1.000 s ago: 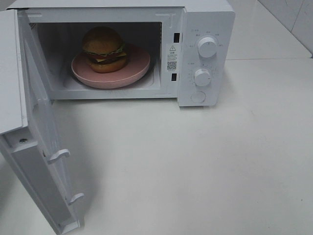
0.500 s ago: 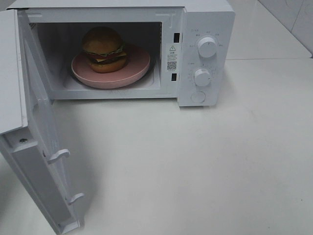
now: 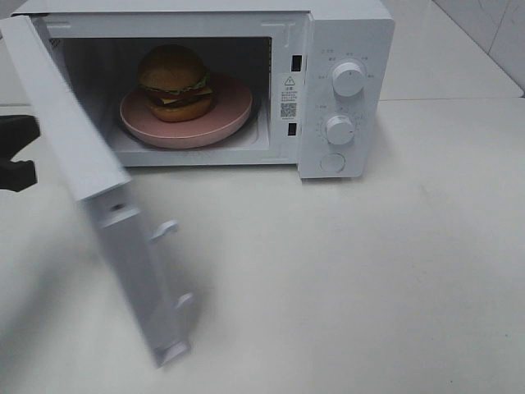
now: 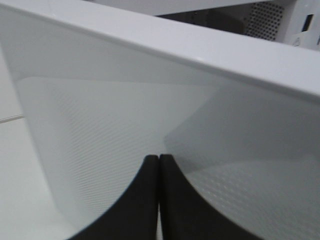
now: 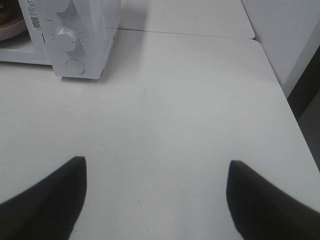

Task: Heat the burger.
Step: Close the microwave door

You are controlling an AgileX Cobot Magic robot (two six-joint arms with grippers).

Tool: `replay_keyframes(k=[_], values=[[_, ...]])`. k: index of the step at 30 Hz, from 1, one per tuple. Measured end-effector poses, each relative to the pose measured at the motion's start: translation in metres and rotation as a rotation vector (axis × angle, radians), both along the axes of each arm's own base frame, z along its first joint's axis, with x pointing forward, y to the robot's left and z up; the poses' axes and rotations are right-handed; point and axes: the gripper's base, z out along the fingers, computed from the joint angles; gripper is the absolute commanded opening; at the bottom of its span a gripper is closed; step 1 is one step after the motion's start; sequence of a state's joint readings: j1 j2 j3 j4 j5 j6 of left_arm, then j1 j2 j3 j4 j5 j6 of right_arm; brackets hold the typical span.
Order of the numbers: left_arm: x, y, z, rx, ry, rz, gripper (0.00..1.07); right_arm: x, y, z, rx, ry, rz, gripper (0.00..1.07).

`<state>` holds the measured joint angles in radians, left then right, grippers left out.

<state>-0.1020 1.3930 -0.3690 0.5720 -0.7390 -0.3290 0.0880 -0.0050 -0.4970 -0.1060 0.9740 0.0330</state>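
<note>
- Pressing with closed tips, the left tool (image 4: 159,159) has its jaws together and holds nothing. The tips sit at the outer face of the door (image 4: 125,100) and appear to touch it. Judgement: jaws held together make a blunt pusher for shutting the door.
- Door stands part-open, hinged on the left of the microwave (image 3: 344,41). It is blurred in the high view, which suggests it is swinging.
- Right tool (image 5: 154,170) has its jaws wide apart and empty. It hangs over bare table (image 5: 190,100), well apart from the microwave. Judgement: it is parked out of the door's path.
- Burger (image 3: 172,82) sits upright on the plate (image 3: 234,111) inside the cavity, placed for heating.
- Knobs (image 3: 348,80) have no tool near them. Judgement: closing the door is the step in hand, and setting the heat is not yet done.
</note>
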Motion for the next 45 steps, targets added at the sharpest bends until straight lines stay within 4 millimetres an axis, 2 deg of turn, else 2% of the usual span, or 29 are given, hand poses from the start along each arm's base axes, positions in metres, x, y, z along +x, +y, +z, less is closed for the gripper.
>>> replay_keyframes(k=[1,7,9,13,15,17,25,34,45], values=[[0.003,-0.01,0.0,-0.004,0.0,-0.033,0.0,0.0,0.0,0.0,0.0,0.0,0.0,0.73],[0.009,-0.023,-0.004,-0.024,0.018,-0.048,0.0,0.0,0.0,0.0,0.0,0.0,0.0,0.73],[0.013,-0.037,-0.006,-0.029,0.022,-0.067,0.0,0.0,0.0,0.0,0.0,0.0,0.0,0.73],[0.016,-0.048,-0.006,-0.034,0.015,-0.07,0.0,0.0,0.0,0.0,0.0,0.0,0.0,0.73],[0.018,-0.051,-0.007,-0.038,0.015,-0.066,0.0,0.0,0.0,0.0,0.0,0.0,0.0,0.73],[0.025,-0.065,-0.009,-0.059,0.018,-0.025,0.0,0.0,0.0,0.0,0.0,0.0,0.0,0.73],[0.035,-0.094,-0.016,-0.068,0.032,0.006,0.0,0.0,0.0,0.0,0.0,0.0,0.0,0.73],[0.048,-0.115,-0.023,-0.089,0.046,0.009,0.0,0.0,0.0,0.0,0.0,0.0,0.0,0.73],[0.077,-0.136,-0.021,-0.116,0.009,0.002,0.0,0.0,0.0,0.0,0.0,0.0,0.0,0.73]])
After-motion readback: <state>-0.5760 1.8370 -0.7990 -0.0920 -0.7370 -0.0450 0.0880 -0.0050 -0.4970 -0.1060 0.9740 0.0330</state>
